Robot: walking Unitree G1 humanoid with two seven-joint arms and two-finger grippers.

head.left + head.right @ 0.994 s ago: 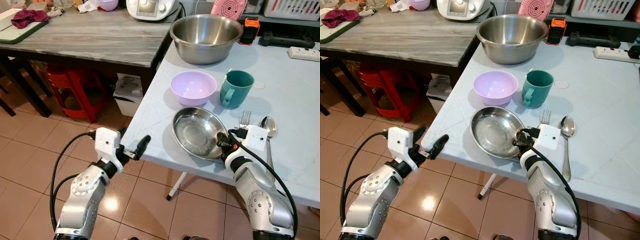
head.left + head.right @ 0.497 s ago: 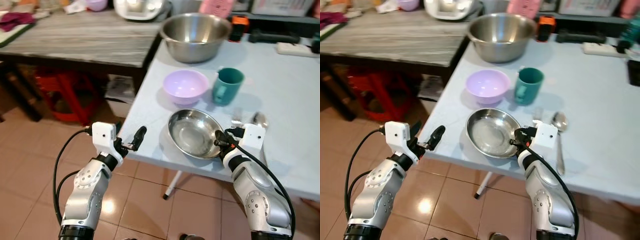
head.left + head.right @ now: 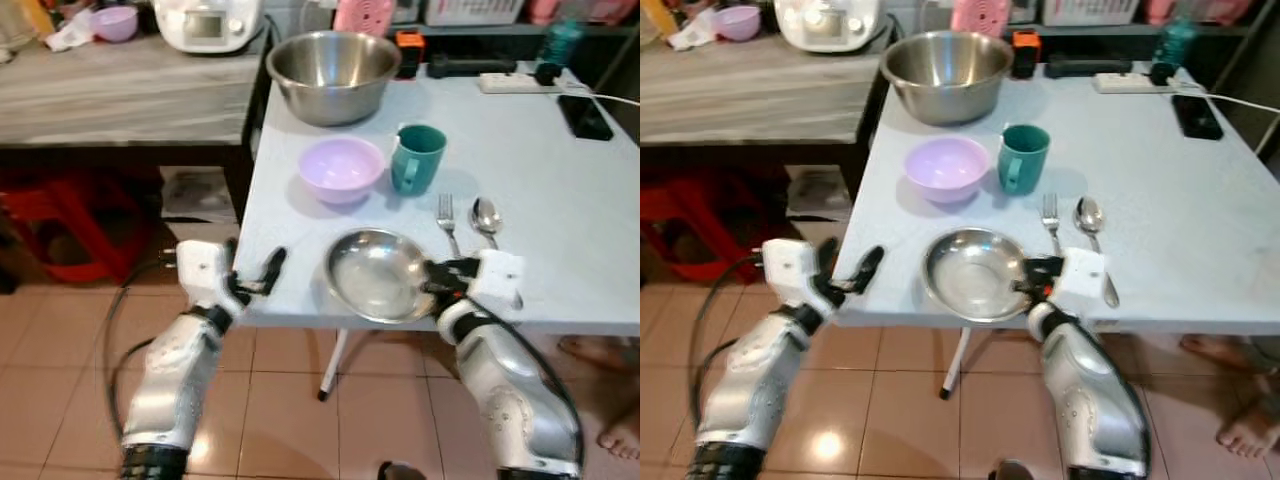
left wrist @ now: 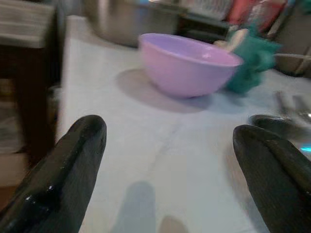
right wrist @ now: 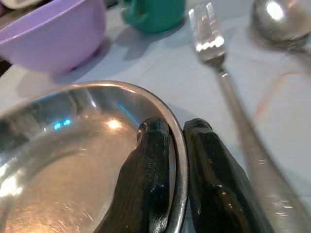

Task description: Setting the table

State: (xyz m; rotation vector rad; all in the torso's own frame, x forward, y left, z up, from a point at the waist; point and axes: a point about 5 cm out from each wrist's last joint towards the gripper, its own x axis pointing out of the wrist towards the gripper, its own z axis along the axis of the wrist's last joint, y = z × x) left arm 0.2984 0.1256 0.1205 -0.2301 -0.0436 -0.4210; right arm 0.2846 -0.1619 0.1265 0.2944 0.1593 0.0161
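Camera pulled back — right pincer (image 3: 1028,279) still clamps plate (image 3: 970,272) rim.

A pale blue table (image 3: 560,190) stands on a floor of glossy tan tiles (image 3: 60,400). Beside it, to the robot's left, is a grey wood-grain table (image 3: 110,90) with dark legs, a red plastic stool (image 3: 50,215) in the shade beneath it
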